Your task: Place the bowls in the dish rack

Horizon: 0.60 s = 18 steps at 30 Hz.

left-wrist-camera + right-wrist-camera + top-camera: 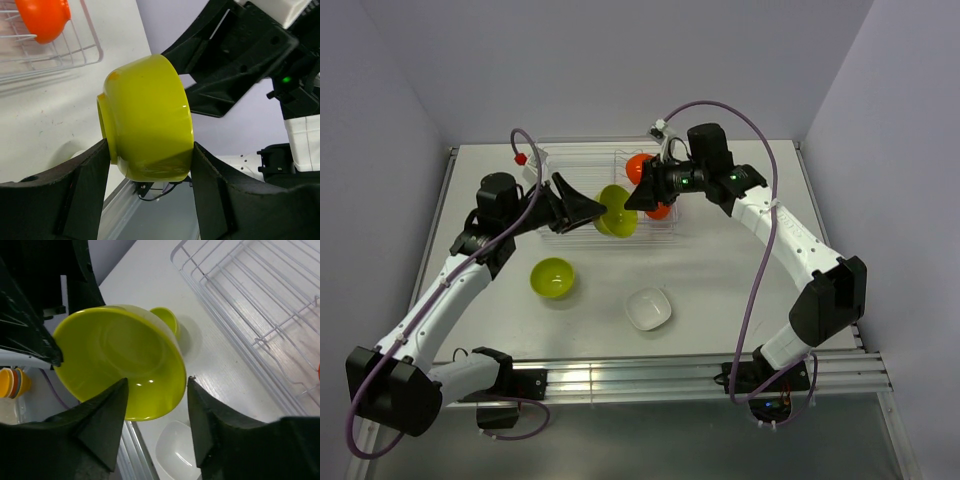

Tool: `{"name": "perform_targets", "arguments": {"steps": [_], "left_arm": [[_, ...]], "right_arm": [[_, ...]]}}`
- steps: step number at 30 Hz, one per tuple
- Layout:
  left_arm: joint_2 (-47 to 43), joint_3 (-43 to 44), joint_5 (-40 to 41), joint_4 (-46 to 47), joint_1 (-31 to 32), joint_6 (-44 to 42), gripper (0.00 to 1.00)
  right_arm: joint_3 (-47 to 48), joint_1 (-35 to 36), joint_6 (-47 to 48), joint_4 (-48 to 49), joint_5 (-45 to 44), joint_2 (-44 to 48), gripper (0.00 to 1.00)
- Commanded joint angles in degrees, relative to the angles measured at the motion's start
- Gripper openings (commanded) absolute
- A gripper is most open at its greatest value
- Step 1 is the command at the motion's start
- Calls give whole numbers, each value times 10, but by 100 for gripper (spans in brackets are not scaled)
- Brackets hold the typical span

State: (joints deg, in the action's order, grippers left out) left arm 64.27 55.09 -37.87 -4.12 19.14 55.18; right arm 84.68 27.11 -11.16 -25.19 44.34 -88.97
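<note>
My left gripper (pixel 149 150) is shut on a lime-green bowl (pixel 147 120), its fingers pressed against the bowl's two sides. It holds the bowl (pixel 617 211) on its side in the air over the front edge of the dish rack (pixel 570 158). My right gripper (pixel 156 385) faces the bowl's (pixel 117 367) open mouth, jaws open astride the rim, with a gap showing at the right finger (pixel 212 420). Two orange bowls (pixel 640 167) (pixel 659 210) sit in the rack. Another lime-green bowl (pixel 552 277) rests upright on the table.
A white squarish bowl (pixel 648 309) lies on the table near the front. The two grippers (pixel 592 211) (pixel 636 195) meet nose to nose at the rack's front. A stack of orange and yellow cups (pixel 12 382) shows beyond the table edge.
</note>
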Motion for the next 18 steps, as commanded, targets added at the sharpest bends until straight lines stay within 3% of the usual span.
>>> {"name": "perform_targets", "arguments": {"steps": [1,2,8,18], "left_arm": [[-16,-4,12,11,-7,-8,0],[-16,-3,14,10,-9,-9,0],[-11,18,44,-18,-18,-50,0],[30,92,106,-72,-40,-154,0]], "right_arm": [[35,4,2,11,13,0,60],[36,3,3,10,12,-1,66],[49,-5,0,7,5,5,82],[72,-52,-14,5,7,16,84]]}}
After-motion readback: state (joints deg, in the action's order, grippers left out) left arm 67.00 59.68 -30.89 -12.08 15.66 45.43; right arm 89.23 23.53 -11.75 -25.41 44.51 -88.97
